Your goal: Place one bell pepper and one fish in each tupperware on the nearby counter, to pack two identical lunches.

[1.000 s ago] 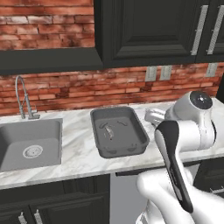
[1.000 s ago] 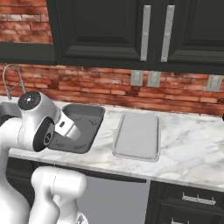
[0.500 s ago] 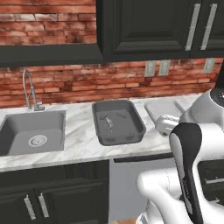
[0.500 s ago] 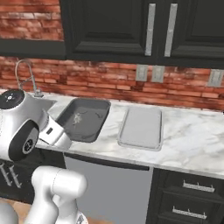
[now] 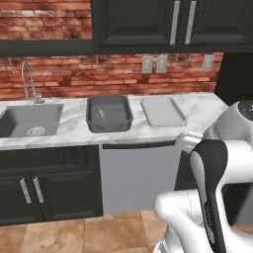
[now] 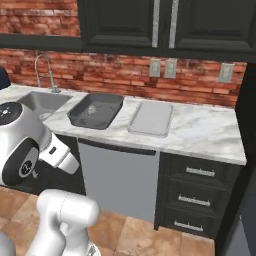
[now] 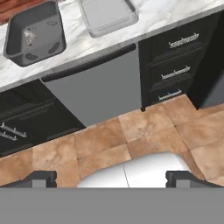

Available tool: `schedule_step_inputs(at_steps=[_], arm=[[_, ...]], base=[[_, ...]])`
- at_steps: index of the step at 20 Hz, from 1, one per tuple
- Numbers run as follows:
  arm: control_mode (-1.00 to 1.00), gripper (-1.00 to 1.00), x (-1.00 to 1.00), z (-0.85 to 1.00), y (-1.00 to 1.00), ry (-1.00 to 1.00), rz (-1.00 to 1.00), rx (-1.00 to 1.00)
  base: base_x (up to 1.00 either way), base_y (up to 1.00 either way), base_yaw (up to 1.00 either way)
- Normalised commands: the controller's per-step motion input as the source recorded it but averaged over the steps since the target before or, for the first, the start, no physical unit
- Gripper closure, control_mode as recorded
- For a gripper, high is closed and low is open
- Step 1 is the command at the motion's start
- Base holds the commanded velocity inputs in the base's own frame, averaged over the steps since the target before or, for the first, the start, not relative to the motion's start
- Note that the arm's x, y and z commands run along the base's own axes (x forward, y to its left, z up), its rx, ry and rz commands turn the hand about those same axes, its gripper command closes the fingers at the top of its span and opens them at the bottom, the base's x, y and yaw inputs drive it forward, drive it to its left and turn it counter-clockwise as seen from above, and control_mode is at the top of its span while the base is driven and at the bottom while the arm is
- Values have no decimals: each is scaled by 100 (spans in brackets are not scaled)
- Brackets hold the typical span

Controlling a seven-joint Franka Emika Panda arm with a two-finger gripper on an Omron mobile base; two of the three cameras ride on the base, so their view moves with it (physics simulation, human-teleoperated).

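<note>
the base has backed away from the tabletop (image 5: 74,123) since the earlier frames, so the cabinets and tile floor (image 7: 144,131) now show. nearest, the hand (image 7: 111,177) hangs over the floor, fingers wide apart, holding nothing. farther off, the dark tub (image 5: 109,113) sits just left of the flat light tray (image 5: 162,111), a small pale item inside it. the sink (image 5: 29,120) lies far left. risk, i judge: at this range neither container is reachable.

I see flat, even rendered light, moderately bright, no clear source. Soft shadow under the upper cabinets (image 5: 158,24) on the brick wall (image 6: 125,70). No glare or blur. Small things inside the dark tub (image 7: 35,33) are too coarse to identify.
</note>
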Motion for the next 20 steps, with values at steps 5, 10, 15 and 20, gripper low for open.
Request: schedule_step_inputs(at_steps=[5, 10, 15, 20], arm=[[100, -100, 0, 0, 0, 0, 0, 0], [100, -100, 0, 0, 0, 0, 0, 0], [100, -100, 0, 0, 0, 0, 0, 0], [100, -100, 0, 0, 0, 0, 0, 0]], base=[[-48, -93, 1], [-91, -19, 15], [-100, -30, 16], [-73, -97, 1]])
